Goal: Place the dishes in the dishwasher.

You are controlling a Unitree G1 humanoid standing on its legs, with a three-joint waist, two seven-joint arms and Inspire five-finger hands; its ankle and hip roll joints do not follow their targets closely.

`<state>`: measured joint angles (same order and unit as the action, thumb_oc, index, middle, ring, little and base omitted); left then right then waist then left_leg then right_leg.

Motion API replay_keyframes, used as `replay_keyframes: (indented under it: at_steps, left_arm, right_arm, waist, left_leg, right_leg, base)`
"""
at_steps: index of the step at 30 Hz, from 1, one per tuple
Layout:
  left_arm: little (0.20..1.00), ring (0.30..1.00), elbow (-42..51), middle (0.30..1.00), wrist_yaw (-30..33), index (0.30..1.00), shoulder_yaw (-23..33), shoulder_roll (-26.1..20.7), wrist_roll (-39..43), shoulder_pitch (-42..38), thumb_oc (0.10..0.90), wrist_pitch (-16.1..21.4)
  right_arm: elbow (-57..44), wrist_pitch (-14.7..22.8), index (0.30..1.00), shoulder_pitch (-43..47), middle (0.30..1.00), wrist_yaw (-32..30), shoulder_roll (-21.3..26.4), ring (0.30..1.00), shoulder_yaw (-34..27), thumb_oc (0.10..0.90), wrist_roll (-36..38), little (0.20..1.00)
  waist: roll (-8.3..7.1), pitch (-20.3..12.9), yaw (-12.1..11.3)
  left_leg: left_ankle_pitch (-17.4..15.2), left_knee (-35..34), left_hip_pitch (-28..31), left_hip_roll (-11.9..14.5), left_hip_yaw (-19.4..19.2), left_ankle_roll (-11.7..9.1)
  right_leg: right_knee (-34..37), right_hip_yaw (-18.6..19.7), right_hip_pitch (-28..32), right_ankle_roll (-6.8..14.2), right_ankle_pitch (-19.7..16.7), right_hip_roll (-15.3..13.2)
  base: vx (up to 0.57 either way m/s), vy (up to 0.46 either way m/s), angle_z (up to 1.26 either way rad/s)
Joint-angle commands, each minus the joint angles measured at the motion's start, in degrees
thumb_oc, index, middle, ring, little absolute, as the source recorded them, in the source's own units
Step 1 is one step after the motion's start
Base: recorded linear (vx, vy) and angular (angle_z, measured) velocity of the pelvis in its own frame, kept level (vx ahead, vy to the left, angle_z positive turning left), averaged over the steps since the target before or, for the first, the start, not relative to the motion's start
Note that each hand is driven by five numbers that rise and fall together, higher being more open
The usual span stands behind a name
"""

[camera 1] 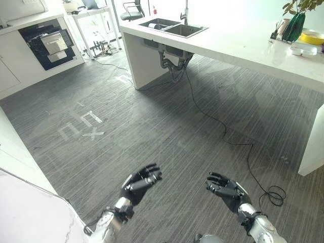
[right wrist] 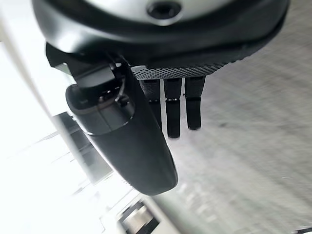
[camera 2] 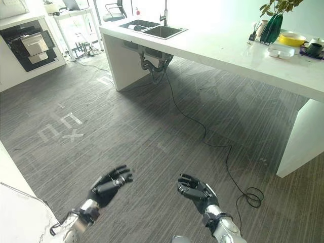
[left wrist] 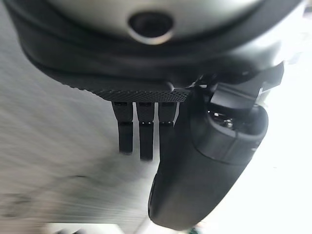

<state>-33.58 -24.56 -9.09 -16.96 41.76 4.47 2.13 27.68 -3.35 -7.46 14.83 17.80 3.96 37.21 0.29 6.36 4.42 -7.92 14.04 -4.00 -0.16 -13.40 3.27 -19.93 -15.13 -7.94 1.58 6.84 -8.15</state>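
Both hands are hanging empty over the grey floor (camera 1: 167,136) w/ nothing in them: the left hand (camera 1: 140,183) is holding its fingers (left wrist: 140,131) nearly straight and relaxed, thumb (left wrist: 204,170) standing apart, and the right hand (camera 1: 226,191) is showing loosely bent fingers (right wrist: 176,109) opening. The dishes are sitting well apart from both hands, up on the far right end of the white counter (camera 2: 228,50): a yellow bowl (camera 2: 291,38), a white dish (camera 2: 281,51) just beside it, and a dark cup (camera 2: 314,48) on a saucer at the very edge, w/ a green vase (camera 2: 271,28) holding a plant close by. The dishwasher, judging by the dark opening w/ a metal rack pulled partway out (camera 1: 50,44), is sitting in the white cabinets at far left, across the room from the dishes. So the step in hand looks like approach, not grasp yet. To do it well, the robot is probably needing to turn right and get square to the counter end before reaching, bc a reach from here would fall far short. The white dish is looking like the easiest first pick, being nearest the counter's front edge; the vase is the thing to steer clear of, as a sideways swipe could tip it. The black power cord (camera 1: 223,126) is trailing from under the sink (camera 1: 174,28) across the floor, so footing matters on the walk btwn counter and dishwasher.
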Motion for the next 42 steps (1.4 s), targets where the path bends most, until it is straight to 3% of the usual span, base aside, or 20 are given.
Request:
replay_keyframes:
  at_steps: [1, 4, 5, 8, 13, 17, 19, 20, 21, 22, 23, 26, 29, 32, 33, 34, 35, 38, 39, 42]
  left_arm:
    - [0.9, 0.9, 1.5, 0.9, -1.5, 0.9, -0.1, -2.0, -7.8, -2.1, 0.8, 2.9]
    - [0.9, 0.9, -2.3, 0.9, 0.7, 0.9, -1.1, -2.8, -12.6, -2.6, 0.8, 3.9]
    - [0.9, 0.9, -5.1, 0.9, 3.9, 0.9, -1.5, -3.4, -17.4, -2.9, 0.8, 2.2]
    - [0.9, 0.9, -9.7, 0.9, 5.9, 0.9, -1.6, -3.2, -21.3, -3.6, 0.8, 1.6]
    - [0.9, 0.9, -15.5, 0.9, 9.0, 0.9, -2.4, -2.6, -29.7, -5.3, 0.8, -0.1]
    - [0.9, 0.9, -19.5, 0.9, 12.5, 0.9, -4.1, -0.7, -33.0, -8.7, 0.8, -2.2]
    - [0.9, 0.9, -21.0, 0.9, 15.3, 0.9, -4.7, 0.3, -31.7, -10.3, 0.8, -0.4]
    - [0.9, 0.9, -21.0, 0.9, 16.0, 0.9, -4.5, 0.5, -30.3, -11.6, 0.8, -0.2]
    - [0.9, 0.9, -20.6, 0.9, 16.2, 0.9, -4.1, 0.6, -29.9, -12.1, 0.8, -0.4]
    - [0.9, 0.9, -20.6, 0.9, 16.1, 0.9, -3.1, 0.7, -29.7, -11.5, 0.8, 0.0]
    - [0.9, 0.9, -20.5, 0.9, 16.1, 0.9, -2.7, 0.7, -29.8, -11.1, 0.8, 0.1]
    - [0.9, 0.9, -22.3, 0.9, 16.0, 0.9, -1.9, 1.3, -30.0, -9.7, 0.8, -0.1]
    - [0.9, 0.9, -25.5, 0.9, 15.0, 0.9, -0.9, 2.0, -28.5, -8.9, 0.8, 0.8]
    - [0.9, 0.9, -26.7, 0.9, 14.0, 0.9, 1.0, 1.8, -28.9, -7.6, 0.8, 0.4]
    - [0.9, 0.9, -27.3, 0.9, 12.9, 0.9, 1.2, 1.2, -30.7, -7.5, 0.8, 0.6]
    - [0.9, 0.9, -27.5, 0.9, 12.5, 0.9, 1.0, 0.8, -31.5, -7.7, 0.8, 0.7]
    - [0.9, 0.9, -27.6, 0.9, 12.1, 0.9, 0.4, 0.4, -31.8, -8.0, 0.8, 0.7]
    - [0.9, 0.9, -27.0, 0.9, 12.2, 0.9, -2.5, -1.0, -30.1, -9.2, 0.8, 1.1]
    - [0.9, 0.9, -26.6, 0.9, 12.5, 0.9, -3.7, -1.6, -28.5, -9.9, 0.8, 1.1]
    - [0.9, 0.9, -26.0, 0.9, 12.3, 0.9, -5.1, -1.5, -27.1, -10.4, 0.8, 2.2]
  right_arm:
    - [-1.0, 2.7, 0.9, 3.6, 0.9, 1.3, 1.5, 0.9, 0.9, 0.8, -1.2, 0.9]
    - [2.0, 3.1, 0.9, 4.1, 0.9, 1.4, 1.9, 0.9, 1.8, 0.8, -2.5, 0.9]
    - [3.7, 2.8, 0.9, 4.5, 0.9, 1.1, 2.2, 0.9, 2.3, 0.8, -2.7, 0.9]
    - [5.3, 2.0, 0.9, 5.2, 0.9, -0.4, 2.4, 0.9, 3.0, 0.8, -3.7, 0.9]
    - [10.6, 1.5, 0.9, 6.8, 0.9, -4.1, 3.8, 0.9, 5.3, 0.8, -13.5, 0.9]
    - [15.0, 0.3, 0.9, 8.8, 0.9, -5.6, 3.7, 0.9, 6.3, 0.8, -9.0, 0.9]
    - [15.2, 1.0, 0.9, 9.6, 0.9, -5.9, 4.1, 0.9, 6.5, 0.8, -11.1, 0.9]
    - [16.3, 1.6, 0.9, 9.9, 0.9, -6.0, 4.9, 0.9, 6.3, 0.8, -10.5, 0.9]
    - [18.3, 2.6, 0.9, 10.1, 0.9, -5.3, 5.3, 0.9, 5.6, 0.8, -10.3, 0.9]
    - [20.6, 3.6, 0.9, 10.6, 0.9, -4.6, 5.4, 0.9, 4.7, 0.8, -10.8, 0.9]
    - [20.9, 3.5, 0.9, 10.7, 0.9, -4.5, 5.4, 0.9, 4.6, 0.8, -11.2, 0.9]
    - [23.7, 3.7, 0.9, 10.2, 0.9, -4.3, 4.8, 0.9, 4.8, 0.8, -13.1, 0.9]
    - [26.7, 5.6, 0.9, 10.4, 0.9, -4.2, 4.1, 0.9, 5.4, 0.8, -13.3, 0.9]
    - [27.8, 5.4, 0.9, 9.9, 0.9, -4.1, 3.0, 0.9, 4.4, 0.8, -15.5, 0.9]
    - [28.3, 5.9, 0.9, 9.6, 0.9, -4.2, 2.4, 0.9, 3.8, 0.8, -16.8, 0.9]
    - [28.4, 5.8, 0.9, 9.6, 0.9, -4.5, 2.2, 0.9, 3.5, 0.8, -17.6, 0.9]
    - [28.2, 5.6, 0.9, 9.6, 0.9, -4.8, 2.1, 0.9, 3.2, 0.8, -17.7, 0.9]
    - [27.0, 5.7, 0.9, 8.9, 0.9, -6.3, 1.5, 0.9, 2.8, 0.8, -16.5, 0.9]
    - [28.2, 6.5, 0.9, 9.4, 0.9, -6.0, 1.4, 0.9, 3.0, 0.8, -16.3, 0.9]
    - [29.0, 7.7, 0.9, 9.2, 0.9, -6.3, 1.2, 0.9, 3.5, 0.8, -15.1, 0.9]
  waist:
    - [-0.15, -1.1, -0.5]
    - [-0.08, -1.0, -0.7]
    - [-0.01, -0.9, -1.0]
    - [-0.11, -0.8, -1.2]
    - [-0.13, -0.5, -1.6]
    - [-0.3, 0.3, -1.7]
    - [-2.23, 1.9, -2.1]
    - [-3.19, 3.9, -2.9]
    - [-2.64, 4.9, -3.3]
    - [-1.75, 5.4, -3.8]
    - [-1.37, 5.6, -4.0]
    - [1.7, 5.6, -5.2]
    - [1.75, 4.8, -5.0]
    - [0.86, 3.7, -5.9]
    - [0.33, 3.0, -6.1]
    - [0.03, 2.5, -5.9]
    - [0.03, 2.2, -5.3]
    - [0.54, 2.5, -3.3]
    - [2.2, 3.1, -2.5]
    - [2.83, 4.4, 0.8]
  left_leg:
    - [-7.1, 3.1, -0.6, 3.0, -3.3, -3.9]
    - [-7.1, 3.1, -0.7, 2.9, -2.9, -4.0]
    - [-7.1, 3.1, -0.8, 2.9, -2.6, -4.0]
    - [-7.1, 3.1, -0.8, 2.9, -2.3, -4.2]
    - [-7.1, 3.1, -0.9, 3.1, -1.8, -4.4]
    - [-5.9, 3.1, 0.2, 3.2, -1.9, -4.9]
    - [-4.3, 3.1, 2.2, 1.6, -4.1, -5.1]
    - [0.0, 10.1, -2.5, 2.3, -3.0, -6.4]
    - [1.6, 11.3, -5.2, 2.6, -2.6, -7.0]
    - [2.8, 5.0, -5.8, 2.2, -3.8, -6.9]
    - [3.2, 3.1, -5.8, 2.2, -3.9, -6.9]
    - [6.0, 3.1, -15.1, 7.9, -2.3, -8.2]
    - [5.5, 3.1, -16.2, 9.3, -4.4, -8.2]
    - [3.8, 3.1, -15.1, 6.7, -3.9, -6.0]
    - [2.4, 3.1, -13.9, 5.9, -4.8, -4.6]
    - [1.3, 3.1, -12.8, 5.2, -4.9, -3.6]
    - [0.1, 3.1, -11.5, 4.0, -4.1, -2.4]
    - [-3.3, 3.1, -8.1, -0.3, -0.7, 1.2]
    - [-3.5, 3.1, -6.7, 0.3, 0.3, 1.8]
    - [-4.9, 3.1, -3.5, -0.4, 3.6, 1.5]
  right_leg:
    - [2.7, -1.7, 3.1, 6.1, 4.8, 0.2]
    - [2.7, -1.6, 3.2, 6.1, 5.0, 0.4]
    - [2.7, -1.6, 3.3, 6.1, 5.2, 0.5]
    - [2.7, -1.7, 3.4, 6.0, 5.5, 0.8]
    - [2.7, -1.8, 3.5, 5.7, 5.8, 1.2]
    - [2.7, -1.7, 3.7, 4.5, 6.1, 1.9]
    - [2.7, -1.1, 5.2, 3.6, 7.1, -0.1]
    - [2.7, -0.5, 6.1, 2.4, 7.2, -0.5]
    - [2.7, -0.3, 6.6, 2.1, 7.4, 0.2]
    - [2.7, -0.3, 7.4, 2.4, 7.8, 0.7]
    - [2.7, -0.3, 7.9, 2.6, 8.1, 0.9]
    - [2.7, -0.9, 10.9, 2.5, 10.1, 3.7]
    - [2.7, -1.0, 14.0, 3.2, 12.8, 3.3]
    - [2.7, 1.0, 18.4, 3.9, 14.7, 3.2]
    - [2.7, 0.2, 20.6, 4.3, 14.0, 2.9]
    - [2.7, -0.4, 22.1, 5.1, 10.8, 2.6]
    - [2.7, -0.6, 23.4, 6.6, 4.6, 2.4]
    - [-16.5, 1.9, 13.9, 9.9, -5.1, 0.0]
    - [-22.5, 1.6, 7.7, 8.1, -6.7, 0.6]
    - [-16.8, 3.3, -1.8, 7.0, -4.9, 6.9]
  base:
    - [0.0, 0.0, 0.0]
    - [0.01, -0.033, 0.04]
    - [0.02, -0.042, 0.06]
    - [0.03, -0.053, 0.12]
    - [0.02, -0.073, 0.08]
    - [0.03, -0.099, 0.2]
    - [0.15, -0.109, 0.02]
    - [0.19, -0.115, -0.08]
    - [0.23, 0.002, 0.06]
    - [0.27, 0.123, 0.45]
    - [0.36, 0.194, 0.33]
    - [0.42, 0.182, 0.01]
    - [0.5, 0.262, -0.13]
    - [0.45, 0.224, -0.53]
    - [0.43, 0.19, -0.56]
    - [0.48, 0.237, -0.33]
    - [0.4, 0.256, -0.15]
    - [0.38, 0.286, 0.12]
    - [0.26, 0.108, 0.74]
    - [0.3, -0.081, 0.5]
